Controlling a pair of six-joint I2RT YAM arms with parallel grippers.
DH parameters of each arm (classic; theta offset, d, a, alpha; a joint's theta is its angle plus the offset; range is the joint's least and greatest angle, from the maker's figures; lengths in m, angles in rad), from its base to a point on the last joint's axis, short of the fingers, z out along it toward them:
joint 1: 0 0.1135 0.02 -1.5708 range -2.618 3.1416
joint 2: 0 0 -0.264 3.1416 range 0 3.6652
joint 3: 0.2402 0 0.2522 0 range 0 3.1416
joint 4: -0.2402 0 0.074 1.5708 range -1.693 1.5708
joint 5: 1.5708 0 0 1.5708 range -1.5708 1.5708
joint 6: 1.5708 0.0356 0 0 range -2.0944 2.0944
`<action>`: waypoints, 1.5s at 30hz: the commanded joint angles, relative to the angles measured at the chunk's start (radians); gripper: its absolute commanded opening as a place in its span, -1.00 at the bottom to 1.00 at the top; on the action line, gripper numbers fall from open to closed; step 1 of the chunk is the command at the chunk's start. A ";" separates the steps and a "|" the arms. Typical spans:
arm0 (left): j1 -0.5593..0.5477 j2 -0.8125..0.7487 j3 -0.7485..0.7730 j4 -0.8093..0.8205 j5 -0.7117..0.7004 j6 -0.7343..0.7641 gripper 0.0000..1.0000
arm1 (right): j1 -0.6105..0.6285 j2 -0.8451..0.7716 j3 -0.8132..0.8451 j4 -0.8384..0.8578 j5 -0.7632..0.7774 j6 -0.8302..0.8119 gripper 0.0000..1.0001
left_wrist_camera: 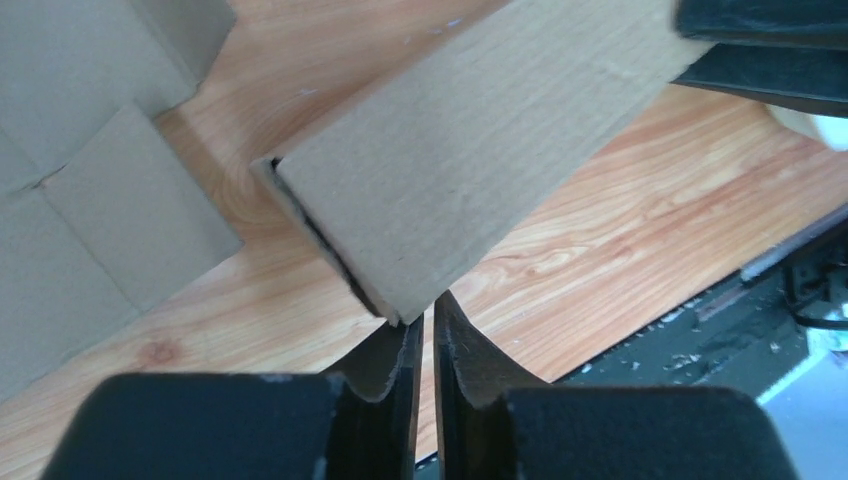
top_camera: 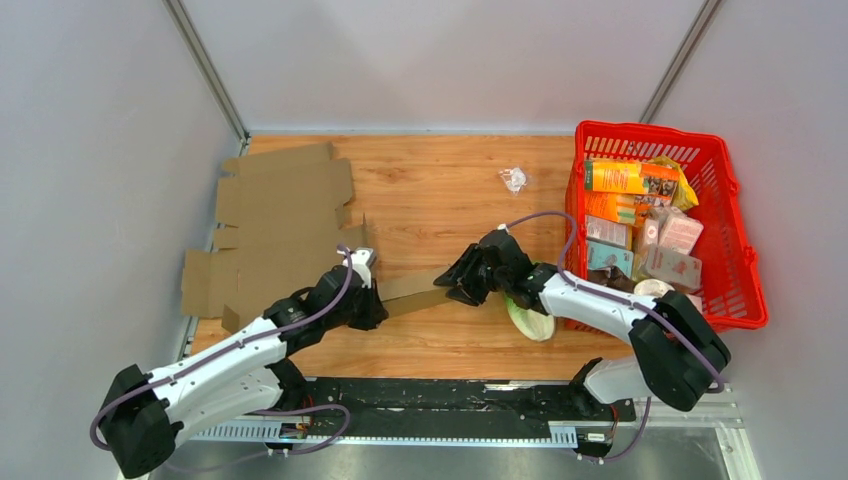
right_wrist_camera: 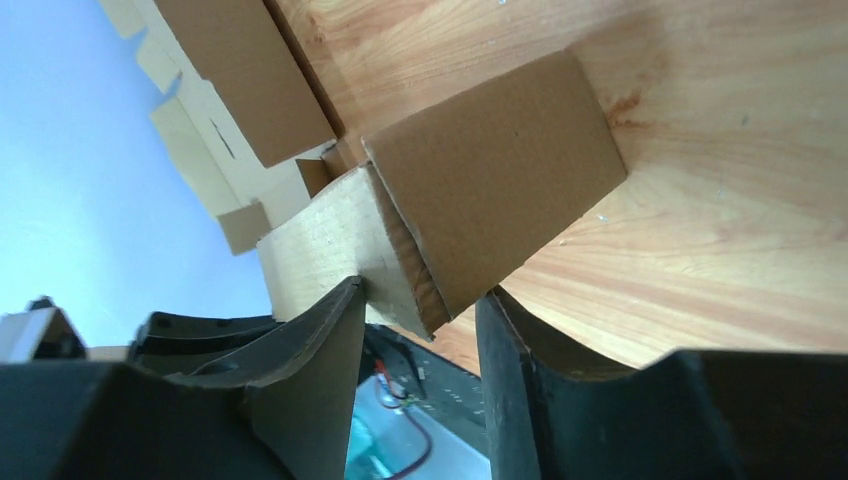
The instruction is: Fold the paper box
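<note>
The paper box is flat brown cardboard (top_camera: 280, 220) lying on the left of the wooden table. A separate small cardboard box is to the right of it, between the two grippers. My right gripper (top_camera: 458, 282) has this small box's end (right_wrist_camera: 490, 190) between its fingertips (right_wrist_camera: 350, 300), which touch both of its sides. My left gripper (top_camera: 368, 303) is at the small box's other end. In the left wrist view my left gripper (left_wrist_camera: 425, 312) is nearly shut with only a thin gap, and the small box's corner (left_wrist_camera: 470, 160) rests at its fingertip, not between the fingers.
A red basket (top_camera: 745, 250) with several food packets stands at the right. A small clear wrapper (top_camera: 513, 179) lies at the back middle. A pale green cabbage (top_camera: 530, 320) lies under my right arm. A black rail (top_camera: 450, 400) runs along the near edge.
</note>
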 commanded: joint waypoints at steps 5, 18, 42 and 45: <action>0.007 -0.120 0.183 -0.001 0.204 0.071 -0.26 | -0.016 -0.084 0.005 -0.016 -0.045 -0.367 0.81; 0.194 0.021 0.171 0.004 0.235 0.084 -0.64 | -0.150 0.018 0.212 -0.145 -0.317 -0.749 0.24; 0.204 -0.092 -0.136 0.018 0.414 0.011 -0.64 | -0.153 0.008 0.047 -0.214 -0.302 -0.892 -0.25; 0.184 -0.135 -0.130 -0.027 0.447 0.003 -0.49 | -0.154 -0.063 0.027 -0.237 -0.311 -0.877 -0.03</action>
